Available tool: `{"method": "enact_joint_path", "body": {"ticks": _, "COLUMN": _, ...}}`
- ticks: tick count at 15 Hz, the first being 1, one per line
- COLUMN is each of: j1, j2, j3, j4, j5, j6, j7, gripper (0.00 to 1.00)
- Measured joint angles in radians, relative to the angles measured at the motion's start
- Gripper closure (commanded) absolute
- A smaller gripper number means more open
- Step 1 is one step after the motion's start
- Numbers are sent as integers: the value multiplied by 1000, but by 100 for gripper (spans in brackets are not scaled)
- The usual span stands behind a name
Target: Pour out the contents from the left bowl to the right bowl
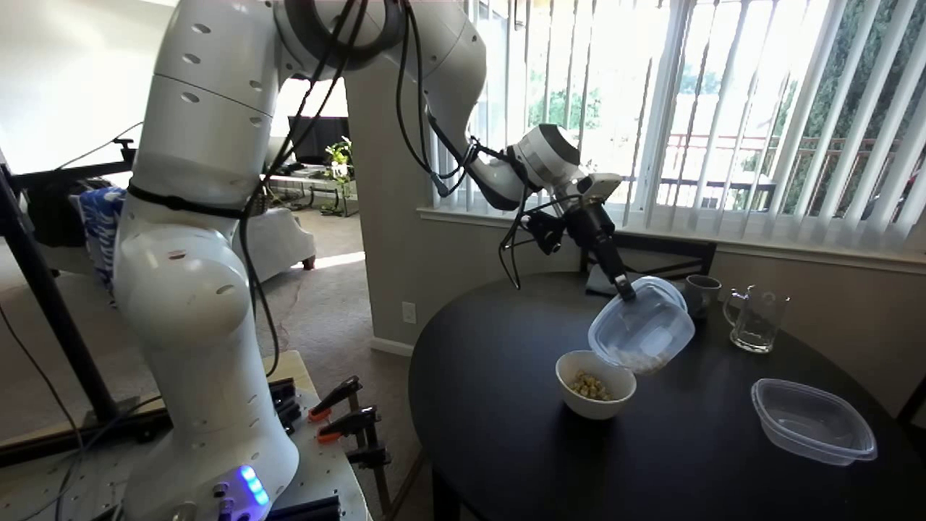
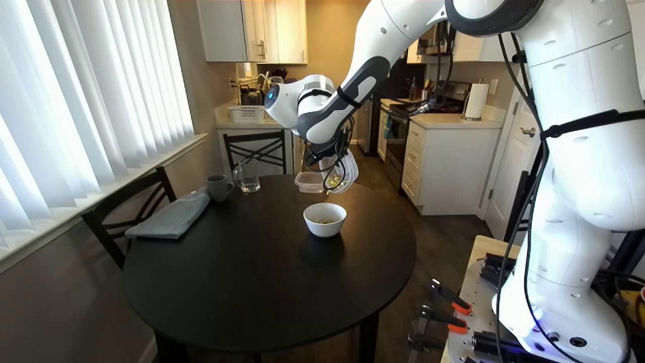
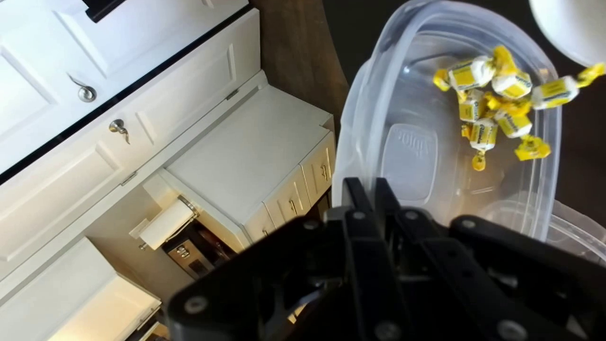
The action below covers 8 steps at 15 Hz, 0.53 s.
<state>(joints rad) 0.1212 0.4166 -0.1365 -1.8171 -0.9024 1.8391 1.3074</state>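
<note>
My gripper is shut on the wall of the left bowl, a translucent bluish plastic container, also in the wrist view, where the fingertips pinch its rim. The container is steeply tilted above the table, its lower lip beside and above the right bowl. The contents, yellow-and-white wrapped pieces, lie against its lower side; one piece reaches over the lip. The right bowl, opaque white, stands upright in both exterior views, with yellowish pieces inside. Only its edge shows in the wrist view.
A clear rectangular tub stands on the round dark table beyond the white bowl. A grey mug, a glass mug and a folded blue cloth are near the window side. Chairs stand at the edge.
</note>
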Motion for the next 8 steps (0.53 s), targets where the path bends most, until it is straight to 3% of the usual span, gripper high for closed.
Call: {"method": "enact_joint_path", "body": {"ticks": 8, "j1": 0, "j2": 4, "j3": 13, "j4": 0, "j5": -57, "j6": -39, "j7": 14, "gripper": 98}}
